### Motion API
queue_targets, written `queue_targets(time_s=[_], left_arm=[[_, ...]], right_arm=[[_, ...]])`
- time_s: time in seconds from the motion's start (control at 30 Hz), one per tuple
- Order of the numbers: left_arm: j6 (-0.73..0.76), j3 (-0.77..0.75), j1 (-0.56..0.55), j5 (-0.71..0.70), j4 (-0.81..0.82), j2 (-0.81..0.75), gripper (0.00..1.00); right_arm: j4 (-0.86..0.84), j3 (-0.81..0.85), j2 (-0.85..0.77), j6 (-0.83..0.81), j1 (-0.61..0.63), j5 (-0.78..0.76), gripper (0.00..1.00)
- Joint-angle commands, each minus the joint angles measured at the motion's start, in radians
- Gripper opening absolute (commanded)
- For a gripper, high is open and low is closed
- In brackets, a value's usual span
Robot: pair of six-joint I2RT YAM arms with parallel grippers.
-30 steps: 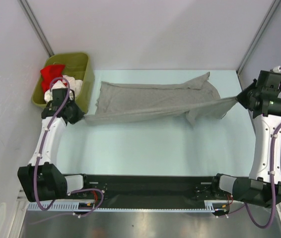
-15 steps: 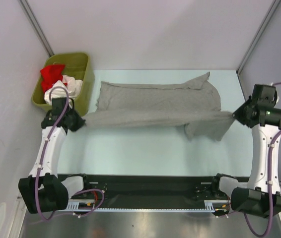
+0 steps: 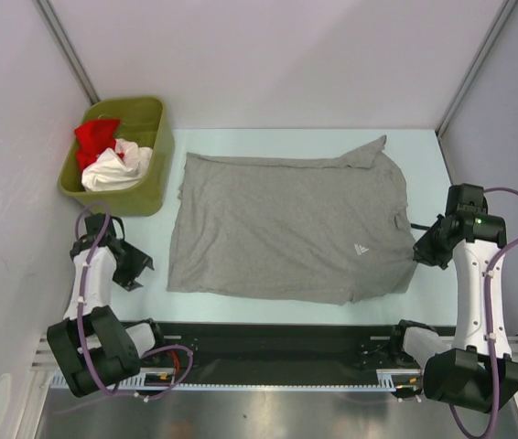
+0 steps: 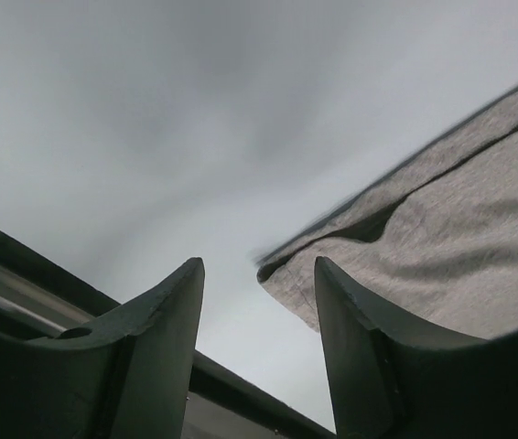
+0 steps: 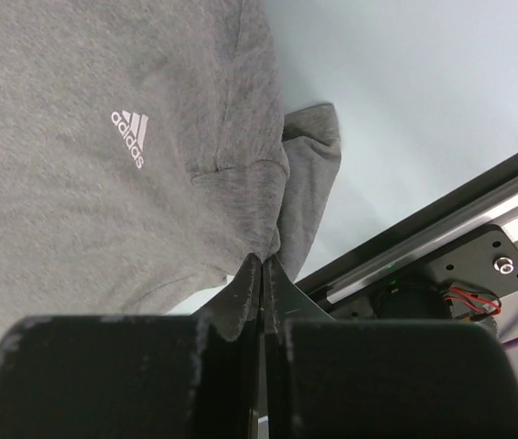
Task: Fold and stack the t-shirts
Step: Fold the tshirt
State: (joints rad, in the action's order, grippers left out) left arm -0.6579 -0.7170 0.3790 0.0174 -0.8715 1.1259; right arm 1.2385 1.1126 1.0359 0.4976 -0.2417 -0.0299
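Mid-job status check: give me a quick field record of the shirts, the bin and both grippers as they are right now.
grey t-shirt: spread flat on the table, white logo facing up, nearer the right arm
left gripper: open, just off the shirt's near-left corner, holding nothing
right gripper: shut, pinching the shirt's edge on the right side
bin: far left, apart from the grey shirt
in bin: red t-shirt and white t-shirt, both crumpled
folds made: none visible
stack: not started
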Motion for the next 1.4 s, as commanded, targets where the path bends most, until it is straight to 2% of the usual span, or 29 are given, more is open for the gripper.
queue_targets(time_s=[0.0,0.1,0.17,0.23,0.3,0.53,0.6,0.77,1.03,1.2,1.37], left_arm=[[-0.016,0.019,-0.015,0.053,0.015,0.012,0.57],[-0.032,0.039,-0.058,0.111,0.054,0.038,0.53],[-0.048,0.039,-0.103,0.147,0.069,0.043,0.38],[-0.071,0.028,-0.221,0.139,0.072,0.051,0.23],[-0.141,0.027,-0.299,0.122,0.054,0.058,0.22],[-0.31,0.062,-0.304,0.125,0.058,0.089,0.28],[-0.354,0.073,-0.302,0.115,0.058,0.084,0.35],[-0.42,0.07,-0.302,0.027,0.011,0.097,0.4],[-0.479,0.06,-0.301,-0.016,-0.007,0.112,0.44],[-0.517,0.102,-0.301,-0.016,0.005,0.107,0.52],[-0.532,0.114,-0.301,-0.046,0.016,0.109,0.53]], right_arm=[[-0.016,0.001,0.016,-0.011,0.008,0.021,0.0],[-0.027,-0.01,0.032,-0.01,0.015,0.059,0.0],[-0.03,-0.01,0.038,-0.014,0.024,0.059,0.0],[-0.034,-0.005,0.049,-0.019,0.033,0.047,0.0],[-0.036,0.003,0.056,-0.016,0.041,0.048,0.0],[-0.03,0.033,0.061,-0.019,0.041,0.05,0.0],[-0.027,0.038,0.065,-0.022,0.042,0.053,0.0],[-0.016,0.053,0.062,-0.027,0.044,0.048,0.0],[-0.017,0.069,0.07,-0.033,0.05,0.051,0.0],[-0.022,0.073,0.075,-0.034,0.056,0.053,0.0],[-0.022,0.075,0.075,-0.031,0.059,0.056,0.0]])
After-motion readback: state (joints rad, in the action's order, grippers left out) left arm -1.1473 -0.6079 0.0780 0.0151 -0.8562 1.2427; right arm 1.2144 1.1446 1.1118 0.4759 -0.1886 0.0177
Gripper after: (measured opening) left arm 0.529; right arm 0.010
